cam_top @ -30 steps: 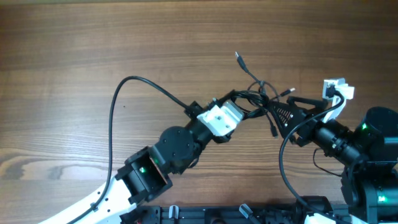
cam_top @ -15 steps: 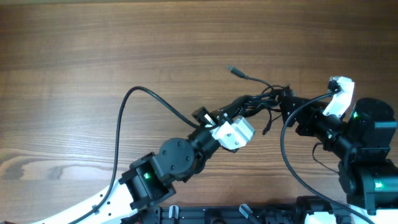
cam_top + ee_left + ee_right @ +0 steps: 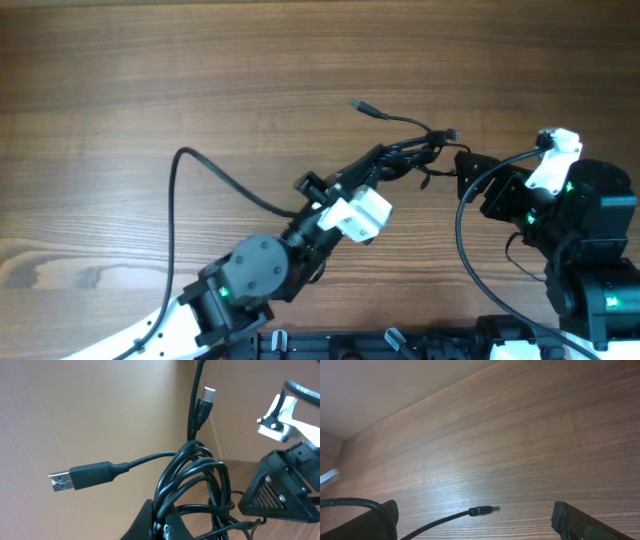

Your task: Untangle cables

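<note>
The cables (image 3: pixel 418 152) are a bunch of thin black cords, looped together and held off the table. My left gripper (image 3: pixel 384 160) is shut on the bunch; in the left wrist view its jaws (image 3: pixel 165 521) pinch several loops (image 3: pixel 197 475). A USB plug (image 3: pixel 75 476) sticks out to the left and a smaller plug (image 3: pixel 206 399) points up. The USB plug also shows in the overhead view (image 3: pixel 364 107). My right gripper (image 3: pixel 468 176) is open just right of the bunch. In the right wrist view one loose plug end (image 3: pixel 482 510) hangs between its spread fingers (image 3: pixel 474 520), untouched.
The wooden table (image 3: pixel 150 80) fills the view. The left arm's thick black cable (image 3: pixel 205 170) arcs over the table at centre left. The right arm's thick cable (image 3: pixel 462 255) loops beside its wrist. The right gripper shows in the left wrist view (image 3: pixel 280 492).
My left gripper has carried the bunch up. My right gripper has drawn back to the right, and the bunch is held by the left gripper alone.
</note>
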{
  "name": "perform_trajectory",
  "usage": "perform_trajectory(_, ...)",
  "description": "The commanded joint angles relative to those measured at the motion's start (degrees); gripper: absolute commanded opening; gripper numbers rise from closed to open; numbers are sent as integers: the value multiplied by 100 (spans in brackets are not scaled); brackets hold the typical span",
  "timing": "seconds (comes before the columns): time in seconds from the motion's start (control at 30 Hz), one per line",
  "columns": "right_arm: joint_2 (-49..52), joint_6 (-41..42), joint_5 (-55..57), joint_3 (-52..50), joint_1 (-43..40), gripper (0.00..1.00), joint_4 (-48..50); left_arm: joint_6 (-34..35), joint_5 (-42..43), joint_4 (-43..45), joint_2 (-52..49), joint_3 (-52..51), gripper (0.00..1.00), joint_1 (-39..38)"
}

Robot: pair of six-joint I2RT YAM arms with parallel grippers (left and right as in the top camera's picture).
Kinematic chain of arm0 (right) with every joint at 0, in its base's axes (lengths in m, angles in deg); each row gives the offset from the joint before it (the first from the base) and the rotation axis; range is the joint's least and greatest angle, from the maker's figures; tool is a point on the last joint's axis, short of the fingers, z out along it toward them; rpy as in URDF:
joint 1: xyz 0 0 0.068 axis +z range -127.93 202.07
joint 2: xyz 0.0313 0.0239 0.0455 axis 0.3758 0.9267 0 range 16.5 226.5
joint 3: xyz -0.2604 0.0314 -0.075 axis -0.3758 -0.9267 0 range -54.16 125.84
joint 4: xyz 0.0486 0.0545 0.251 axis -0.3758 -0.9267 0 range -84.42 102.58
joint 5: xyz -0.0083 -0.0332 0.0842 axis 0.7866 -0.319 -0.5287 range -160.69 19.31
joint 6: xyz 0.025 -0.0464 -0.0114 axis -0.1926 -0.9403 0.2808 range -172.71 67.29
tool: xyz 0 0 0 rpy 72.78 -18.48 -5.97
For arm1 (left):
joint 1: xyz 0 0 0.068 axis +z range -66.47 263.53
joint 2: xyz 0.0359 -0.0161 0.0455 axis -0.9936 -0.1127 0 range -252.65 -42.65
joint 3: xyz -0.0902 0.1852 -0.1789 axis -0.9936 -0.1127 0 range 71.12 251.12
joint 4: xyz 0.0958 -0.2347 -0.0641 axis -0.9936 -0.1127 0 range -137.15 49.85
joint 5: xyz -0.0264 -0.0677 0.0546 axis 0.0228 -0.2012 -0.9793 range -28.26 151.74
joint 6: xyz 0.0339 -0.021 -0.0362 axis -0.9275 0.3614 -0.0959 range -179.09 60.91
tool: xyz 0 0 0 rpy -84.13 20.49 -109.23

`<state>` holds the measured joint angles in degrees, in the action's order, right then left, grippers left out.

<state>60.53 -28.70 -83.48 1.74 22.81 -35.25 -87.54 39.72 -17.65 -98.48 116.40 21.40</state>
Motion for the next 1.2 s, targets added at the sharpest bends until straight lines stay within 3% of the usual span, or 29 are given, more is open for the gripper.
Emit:
perform_trajectory(0.0,76,-9,1108,-13,-81,100,-175,-74,-424,243,647,125,4,42)
perform_trajectory(0.67,125,2,1491,-13,-81,100,-367,-116,-490,262,933,125,4,127)
perform_trajectory(0.8,125,-74,623,-13,-81,100,-269,-116,-490,-44,931,125,4,127)
perform_trajectory(0.93,125,-1012,-1449,-7,-81,100,212,-116,-490,-256,859,125,4,127)
perform_trajectory(1.17,125,-1071,-3932,-7,-81,100,1274,-114,-490,-289,656,125,4,127)
